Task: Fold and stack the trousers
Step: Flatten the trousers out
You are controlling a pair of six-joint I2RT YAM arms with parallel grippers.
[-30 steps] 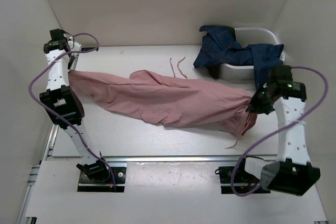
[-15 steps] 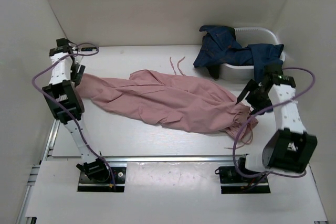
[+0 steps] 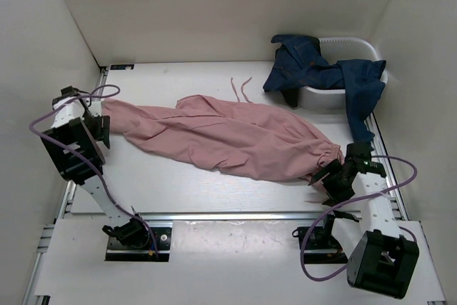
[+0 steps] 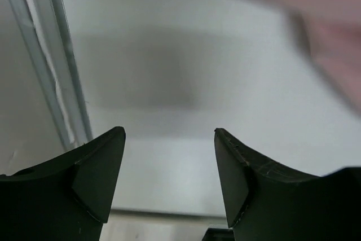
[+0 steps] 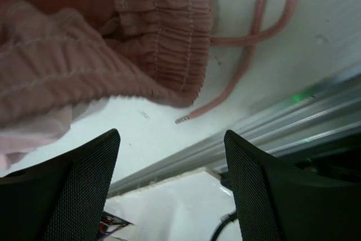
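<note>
The dusty-pink trousers (image 3: 228, 137) lie stretched across the table from left to right, wrinkled and flat. My left gripper (image 3: 100, 125) is just off their left end, open and empty in the left wrist view (image 4: 169, 134), with blurred pink fabric (image 4: 333, 49) at the upper right. My right gripper (image 3: 330, 180) sits near the table's front edge by the right end. It is open (image 5: 172, 134), with a gathered pink band (image 5: 163, 43) and a cord (image 5: 254, 32) lying beyond its fingers, untouched.
A white tub (image 3: 357, 44) stands at the back right with dark blue jeans (image 3: 314, 69) draped over it and hanging onto the table. Two thin pink cords (image 3: 239, 91) lie behind the trousers. A metal rail (image 3: 228, 213) runs along the front edge; walls enclose the sides.
Both grippers opened and let go of the trousers' ends, and the cloth settled on the table. The right arm drew back toward the front edge; the left pulled back that way too.
</note>
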